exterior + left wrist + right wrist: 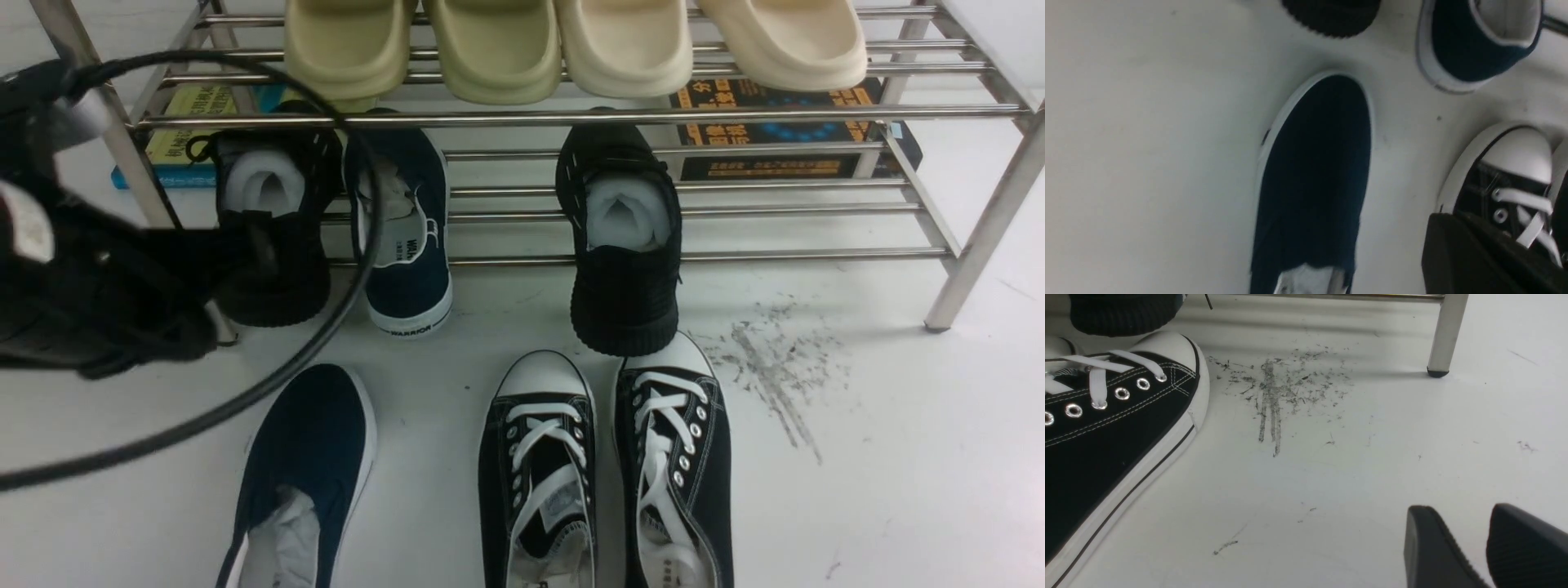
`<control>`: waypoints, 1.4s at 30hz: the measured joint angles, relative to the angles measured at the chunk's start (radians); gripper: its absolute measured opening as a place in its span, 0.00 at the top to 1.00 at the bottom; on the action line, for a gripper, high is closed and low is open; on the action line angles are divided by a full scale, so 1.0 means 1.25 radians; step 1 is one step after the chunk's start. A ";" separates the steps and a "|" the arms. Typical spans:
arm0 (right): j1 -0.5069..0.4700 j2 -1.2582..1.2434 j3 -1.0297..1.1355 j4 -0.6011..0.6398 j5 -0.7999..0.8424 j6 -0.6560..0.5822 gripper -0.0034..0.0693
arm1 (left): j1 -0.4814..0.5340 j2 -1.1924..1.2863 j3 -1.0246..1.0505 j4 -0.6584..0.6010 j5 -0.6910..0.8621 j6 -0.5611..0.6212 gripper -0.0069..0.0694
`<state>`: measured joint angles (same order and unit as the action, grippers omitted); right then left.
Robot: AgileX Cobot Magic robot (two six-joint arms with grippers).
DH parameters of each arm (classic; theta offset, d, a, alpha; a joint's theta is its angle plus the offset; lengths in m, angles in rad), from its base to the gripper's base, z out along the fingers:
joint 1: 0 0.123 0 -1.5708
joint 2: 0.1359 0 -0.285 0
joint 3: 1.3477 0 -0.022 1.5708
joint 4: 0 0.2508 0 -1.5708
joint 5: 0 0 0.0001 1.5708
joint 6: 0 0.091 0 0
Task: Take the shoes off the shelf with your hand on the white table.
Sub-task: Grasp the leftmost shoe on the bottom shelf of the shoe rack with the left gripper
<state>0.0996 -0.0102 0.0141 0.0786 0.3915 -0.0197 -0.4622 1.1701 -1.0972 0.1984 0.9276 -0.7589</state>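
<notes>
One navy shoe (314,441) lies on the white table (898,506); the other shoe (408,286) sits on the shelf (735,114), lower tier, heel out. Soft, light canvas: I would pinch its opening rim. My left gripper (1470,253) is clenched, apparently empty.

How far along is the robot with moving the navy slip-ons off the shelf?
Done: one navy slip-on lies on the white table. In hand: nothing; the left gripper is shut, holding no shoe. Left: the other navy slip-on sits on the lower tier of the shelf.
</notes>
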 joint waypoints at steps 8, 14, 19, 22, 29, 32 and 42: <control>0.000 0.000 0.000 0.000 0.000 0.000 0.63 | 0.000 0.226 -0.130 0.000 -0.084 -0.012 0.82; 0.000 0.000 0.000 0.000 0.000 0.000 0.63 | 0.000 0.342 -0.184 0.042 -0.144 -0.021 0.66; 0.000 0.000 0.000 0.000 0.000 0.000 0.63 | 0.000 0.384 -0.189 0.110 -0.194 -0.063 0.55; 0.000 0.000 0.000 0.000 0.000 0.000 0.63 | 0.000 0.406 -0.189 0.165 -0.219 -0.107 0.54; 0.000 0.000 0.000 0.000 0.000 0.000 0.63 | 0.000 0.448 -0.190 0.251 -0.232 -0.211 0.54; 0.000 0.000 0.000 0.000 0.000 0.000 0.63 | 0.000 0.458 -0.190 0.268 -0.238 -0.230 0.54; 0.000 0.000 0.000 0.000 0.000 0.000 0.63 | 0.000 0.519 -0.190 0.308 -0.280 -0.264 0.59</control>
<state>0.0996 -0.0102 0.0141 0.0786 0.3915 -0.0197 -0.4622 1.8188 -1.3347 0.5838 0.5779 -1.0885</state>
